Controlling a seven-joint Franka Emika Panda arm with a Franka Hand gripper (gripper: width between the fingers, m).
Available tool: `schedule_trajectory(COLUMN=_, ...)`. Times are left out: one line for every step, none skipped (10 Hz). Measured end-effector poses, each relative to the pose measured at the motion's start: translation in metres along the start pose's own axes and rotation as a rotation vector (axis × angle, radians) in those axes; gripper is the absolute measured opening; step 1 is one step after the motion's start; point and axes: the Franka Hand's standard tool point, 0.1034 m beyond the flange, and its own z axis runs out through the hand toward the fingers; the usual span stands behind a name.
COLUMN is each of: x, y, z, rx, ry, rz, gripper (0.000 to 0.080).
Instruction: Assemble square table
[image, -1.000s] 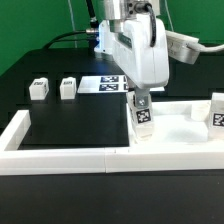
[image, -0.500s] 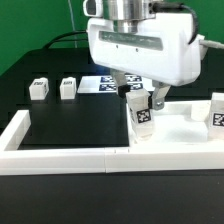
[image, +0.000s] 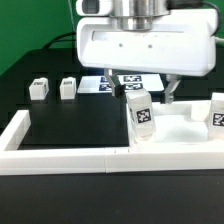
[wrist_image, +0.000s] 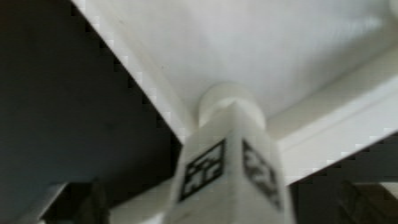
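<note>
The white square tabletop lies flat at the exterior view's right. A white tagged leg stands a little tilted on its near left corner. My gripper hangs right above it, its broad white hand facing the camera, and is open around the top of the leg. In the wrist view the leg stands between the dark fingers and runs down to the tabletop. Another leg stands on the tabletop at the right edge. Two loose legs lie on the black mat at the left.
The marker board lies behind the gripper, partly hidden by it. Long white fence bars run along the front and the left side. The arm's hand hides the back middle of the scene.
The gripper has turned about its upright axis from narrow side on to broad side on. The leg stays at the same corner and now leans a little.
</note>
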Motion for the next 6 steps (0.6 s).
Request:
schedule_trajectory(x=0.0039, y=-0.0015, z=0.0004, rx=0.001, ry=0.007, rz=-0.084, gripper=0.0649)
schedule_trajectory(x=0.0072, y=0.0004, z=0.0025, rx=0.001, ry=0.016, rz=-0.195, gripper=0.0649)
schedule_trajectory(x=0.0067, y=-0.0001, z=0.0026, rx=0.001, ry=0.015, rz=-0.200, gripper=0.0649)
schedule_trajectory(x=0.0065, y=-0.0004, z=0.0026, rx=0.002, ry=0.015, rz=-0.182, gripper=0.0649)
schedule_trajectory(x=0.0064, y=-0.0003, z=0.0028, rx=0.003, ry=0.014, rz=-0.171, gripper=0.0547)
schedule_trajectory(x=0.0060, y=-0.0012, z=0.0028, rx=0.008, ry=0.013, rz=-0.105, gripper=0.0412)
